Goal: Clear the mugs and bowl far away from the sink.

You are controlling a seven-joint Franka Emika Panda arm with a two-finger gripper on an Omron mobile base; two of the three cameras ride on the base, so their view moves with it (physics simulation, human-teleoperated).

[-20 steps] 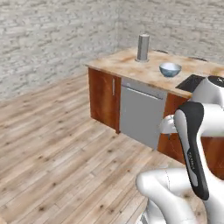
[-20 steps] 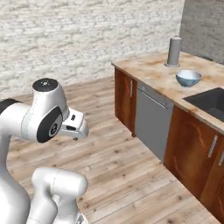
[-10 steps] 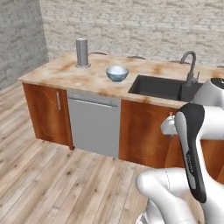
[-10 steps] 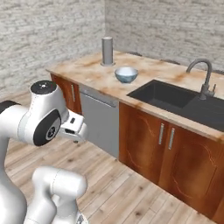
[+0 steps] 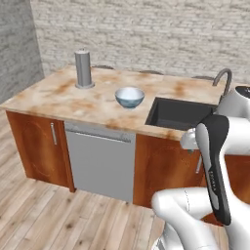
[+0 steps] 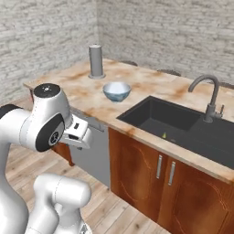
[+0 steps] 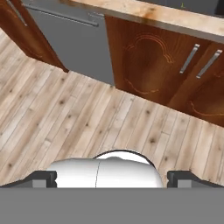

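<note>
The pale blue bowl (image 5: 129,96) (image 6: 116,91) stands on the marble counter (image 5: 58,97) just left of the black sink (image 5: 180,113) (image 6: 183,122). A dark gooseneck faucet (image 5: 222,80) (image 6: 208,96) rises behind the basin. A tiny green speck (image 6: 164,135) lies in the basin, too small to tell what it is. The mugs are out of view. My gripper (image 7: 112,179) is open and holds nothing. It hangs in front of the cabinets, short of the counter but higher than its top, pointing down at the wooden floor. Its fingertips (image 7: 41,178) stand wide apart.
A tall grey cylinder (image 5: 84,68) (image 6: 96,61) stands at the counter's back left. Below the counter are a steel dishwasher (image 5: 100,161) (image 7: 70,39) and brown cabinet doors (image 7: 148,65). Wooden floor (image 7: 87,122) lies between me and the cabinets.
The whole picture has shifted: the base has moved, so the counter now faces me closer and the sink with its faucet has come into view. The arm keeps its pose.
</note>
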